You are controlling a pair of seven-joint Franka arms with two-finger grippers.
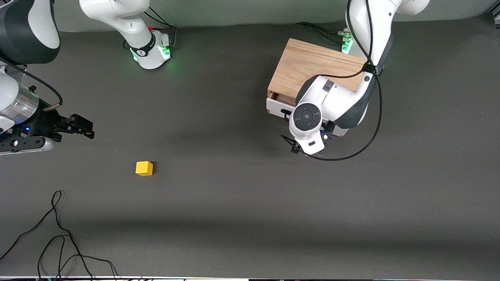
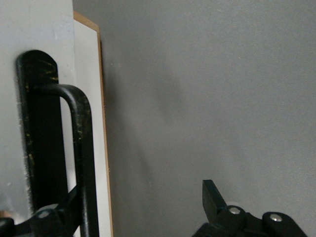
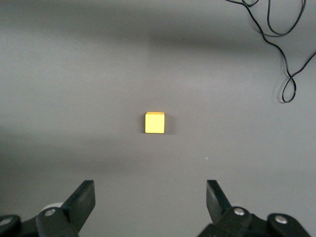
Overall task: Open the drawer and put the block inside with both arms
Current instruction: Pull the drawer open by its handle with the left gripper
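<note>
The yellow block [image 1: 144, 168] lies on the dark table toward the right arm's end; it also shows in the right wrist view [image 3: 154, 122]. My right gripper [image 1: 89, 130] is open and empty [image 3: 149, 185], held above the table a short way from the block. The light-wood cabinet [image 1: 308, 66] stands toward the left arm's end. Its drawer's white front [image 1: 275, 107] shows a thin dark gap under the cabinet top. My left gripper [image 2: 143, 190] is open at the drawer front [image 2: 89, 74], one finger close beside the black handle [image 2: 81, 148]. The left arm hides most of the front.
Loose black cables [image 1: 58, 234] lie on the table nearer the front camera than the block, and show in the right wrist view [image 3: 286, 49]. The right arm's green-lit base [image 1: 152, 52] stands farther from the front camera than the block.
</note>
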